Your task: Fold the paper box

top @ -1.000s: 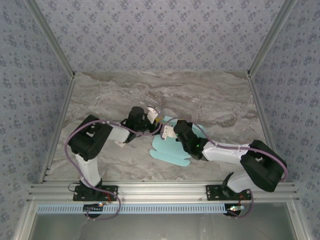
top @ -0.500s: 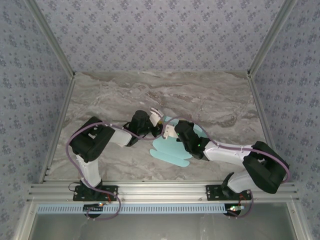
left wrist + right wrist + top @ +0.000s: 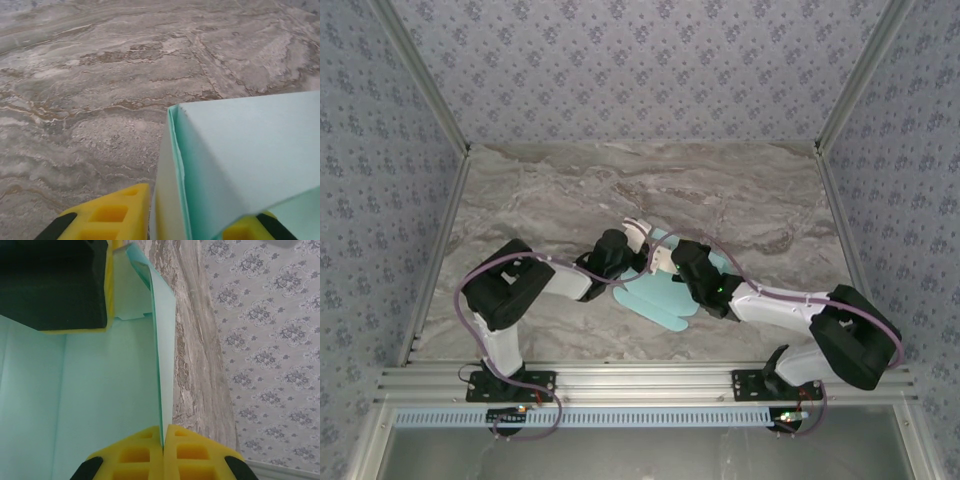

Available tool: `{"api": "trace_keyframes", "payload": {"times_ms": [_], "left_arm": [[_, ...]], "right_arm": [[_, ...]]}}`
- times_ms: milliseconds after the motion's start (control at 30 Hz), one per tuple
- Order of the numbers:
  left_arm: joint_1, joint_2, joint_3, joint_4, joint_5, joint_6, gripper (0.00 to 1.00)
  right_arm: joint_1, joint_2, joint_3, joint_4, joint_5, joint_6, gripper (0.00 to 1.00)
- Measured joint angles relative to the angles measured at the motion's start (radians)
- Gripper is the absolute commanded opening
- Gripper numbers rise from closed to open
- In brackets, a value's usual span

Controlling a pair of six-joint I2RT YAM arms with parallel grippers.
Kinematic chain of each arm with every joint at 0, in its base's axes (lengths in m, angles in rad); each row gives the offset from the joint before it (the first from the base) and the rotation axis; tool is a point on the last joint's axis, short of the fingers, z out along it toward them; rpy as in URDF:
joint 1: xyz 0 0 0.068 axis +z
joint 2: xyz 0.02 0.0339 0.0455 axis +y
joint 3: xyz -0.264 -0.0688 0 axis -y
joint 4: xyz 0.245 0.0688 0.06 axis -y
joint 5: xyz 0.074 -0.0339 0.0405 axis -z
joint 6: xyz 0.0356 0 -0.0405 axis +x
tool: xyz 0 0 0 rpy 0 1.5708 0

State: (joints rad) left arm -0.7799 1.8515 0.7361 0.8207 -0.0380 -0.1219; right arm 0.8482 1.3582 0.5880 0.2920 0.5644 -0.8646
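My right gripper is clenched on one raised wall of the paper box. My left gripper straddles a corner flap; clamped or not, I cannot tell. The box lies at the middle of the counter, half folded. Next, I think, that corner needs creasing.

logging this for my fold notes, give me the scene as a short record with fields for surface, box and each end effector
surface: grey marble-pattern table
object: paper box, pale turquoise card, partly flat on the table, part folded up
left arm: left end effector, yellow fingers either side of a folded corner of the card; clamped or not, cannot tell
right arm: right end effector, shut on the thin edge of a card panel
fold status: not finished
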Motion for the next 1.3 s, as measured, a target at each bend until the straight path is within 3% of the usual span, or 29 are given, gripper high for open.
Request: {"api": "trace_keyframes", "payload": {"times_ms": [300, 667, 1300], "left_arm": [[-0.045, 0.000, 0.016, -0.033, -0.164, -0.101, 0.14], [-0.076, 0.000, 0.073, -0.145, -0.257, -0.160, 0.10], [-0.029, 0.002, -0.017, -0.009, -0.182, -0.050, 0.53]], "right_arm": [[-0.002, -0.016, 0.001, 0.004, -0.057, 0.052, 0.00], [-0.007, -0.018, 0.001, 0.013, -0.071, 0.091, 0.00], [-0.016, -0.023, 0.001, -0.018, -0.080, 0.114, 0.00]]}}
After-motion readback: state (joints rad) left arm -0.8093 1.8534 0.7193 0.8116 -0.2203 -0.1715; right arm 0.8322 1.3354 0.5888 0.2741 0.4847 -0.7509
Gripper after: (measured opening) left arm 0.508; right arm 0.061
